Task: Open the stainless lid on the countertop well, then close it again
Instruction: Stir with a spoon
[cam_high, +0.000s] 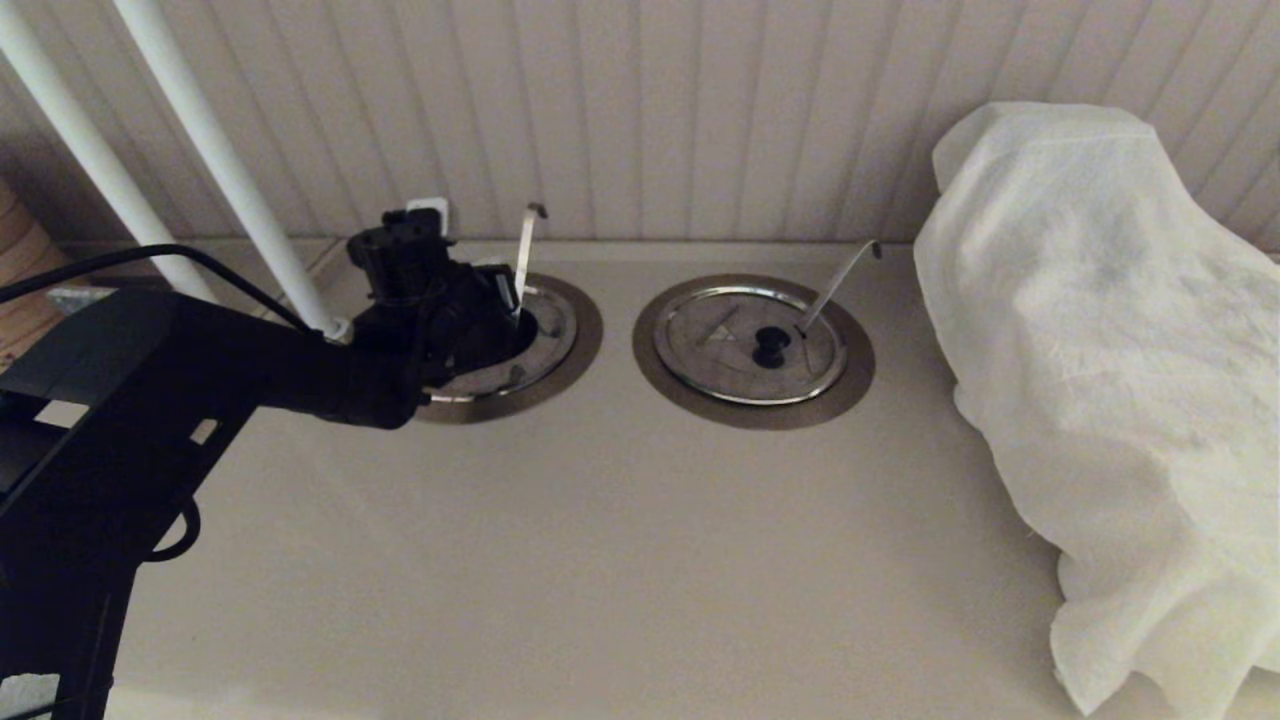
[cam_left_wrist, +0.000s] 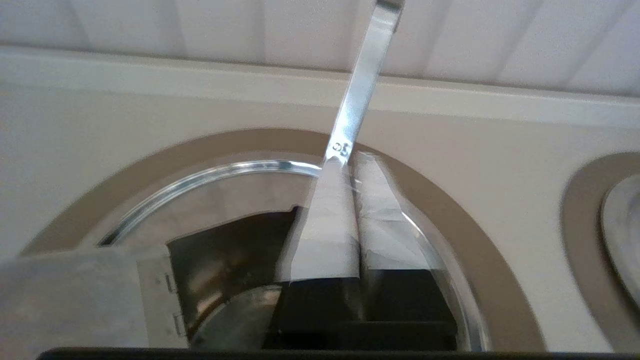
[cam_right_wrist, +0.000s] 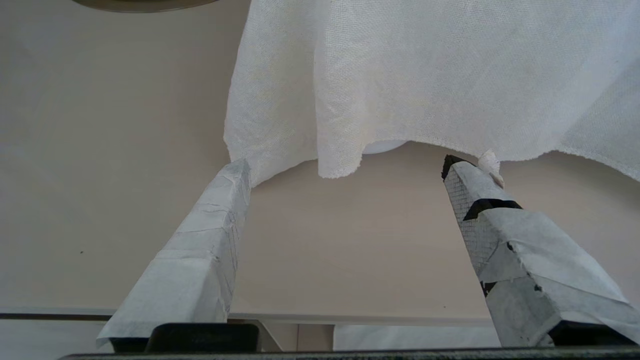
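The left end effector (cam_left_wrist: 347, 167) is down over the round flat stainless lid (cam_high: 550, 335), its taped fingers pressed together right at the foot of the near-upright flat steel ladle stem (cam_high: 525, 250). Nothing shows between them, and the lid's knob is hidden, so a grip on it cannot be confirmed. The lid sits in the countertop well's wide brushed-steel ring (cam_high: 585, 340) at the far edge of the pale surface (cam_high: 600, 550), toward its far left corner. A dark patch lies under the fingers; whether it is a gap or a reflection is unclear.

To do this step well, the fingers probably need to part, settle squarely on the knob and move the lid evenly, because the stem stands very close and a sideways swing could knock it.

The right end effector (cam_right_wrist: 345, 165) hangs spread wide and empty by the hem of the white draped cloth (cam_high: 1100, 350) at the right edge.

The count: two ringed wells, two steel lids, two ladle stems, the twin's slanted stem (cam_high: 840, 278) among them. One black knob (cam_high: 770, 347) is visible, on the twin lid (cam_high: 720, 335). There are also one cloth and two white poles (cam_high: 220, 160).
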